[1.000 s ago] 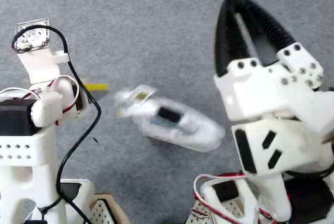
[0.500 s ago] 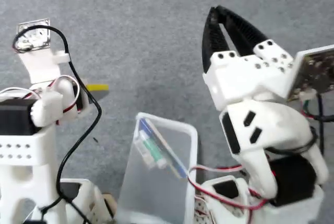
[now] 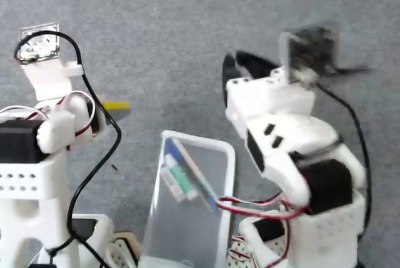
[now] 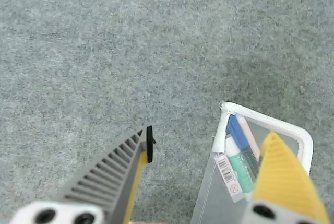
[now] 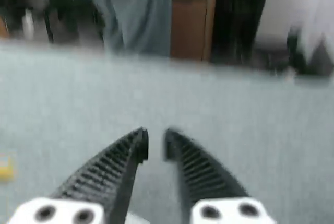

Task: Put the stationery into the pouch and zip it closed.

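A clear pouch (image 3: pixel 187 218) with a white rim lies at the table's front, between the two arm bases. Inside it are a blue pen (image 3: pixel 187 174) and a green-labelled stick; the left wrist view shows the pouch (image 4: pixel 305 143) and the blue pen (image 4: pixel 239 132) too. I cannot tell whether its zip is open or shut. My left gripper (image 4: pixel 209 153), with yellow and grey fingers, hangs open over bare table beside the pouch's far corner; its yellow tip (image 3: pixel 116 104) shows from above. My right gripper (image 3: pixel 232 62), black, is held above the table beyond the pouch, open by a narrow gap (image 5: pixel 155 143), holding nothing.
Grey felt covers the table (image 3: pixel 162 37). The left arm's black cable (image 3: pixel 94 105) loops beside its wrist. Past the table's far edge stand dark furniture and a person's legs (image 5: pixel 135 10). Open felt stretches beyond both grippers.
The pouch went from the table's middle, blurred, to the front between the bases. The right arm has folded back and swung left, its gripper lower. The left arm has kept still.
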`<state>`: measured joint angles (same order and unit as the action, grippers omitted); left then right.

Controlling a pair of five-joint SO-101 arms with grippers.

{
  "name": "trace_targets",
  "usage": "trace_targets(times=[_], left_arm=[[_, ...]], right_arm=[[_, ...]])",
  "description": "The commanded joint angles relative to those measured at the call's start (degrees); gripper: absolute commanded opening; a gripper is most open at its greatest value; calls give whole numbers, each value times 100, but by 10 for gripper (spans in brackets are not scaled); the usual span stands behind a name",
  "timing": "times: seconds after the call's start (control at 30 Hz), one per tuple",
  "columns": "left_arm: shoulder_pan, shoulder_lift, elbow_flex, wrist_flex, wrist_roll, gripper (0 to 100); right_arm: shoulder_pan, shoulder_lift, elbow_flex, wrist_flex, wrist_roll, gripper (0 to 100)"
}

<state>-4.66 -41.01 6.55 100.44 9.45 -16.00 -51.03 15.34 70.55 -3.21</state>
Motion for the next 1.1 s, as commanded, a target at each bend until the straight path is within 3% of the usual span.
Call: trace_targets(times=[0.0,0.37,0.77,1.07], left_arm=[[66,-97,242,35,-18,336],[101,-35,1640,-396,-26,337],[136,1169,1376,-387,-18,337],[1358,1802,1358,-501,-18,337]], right_arm=[[-53,57,699,273,-44,210],[-62,66,3055,255,-440,237],[-62,92,3758,255,-475,234],[-53,1974,3336,70,-932,234]])
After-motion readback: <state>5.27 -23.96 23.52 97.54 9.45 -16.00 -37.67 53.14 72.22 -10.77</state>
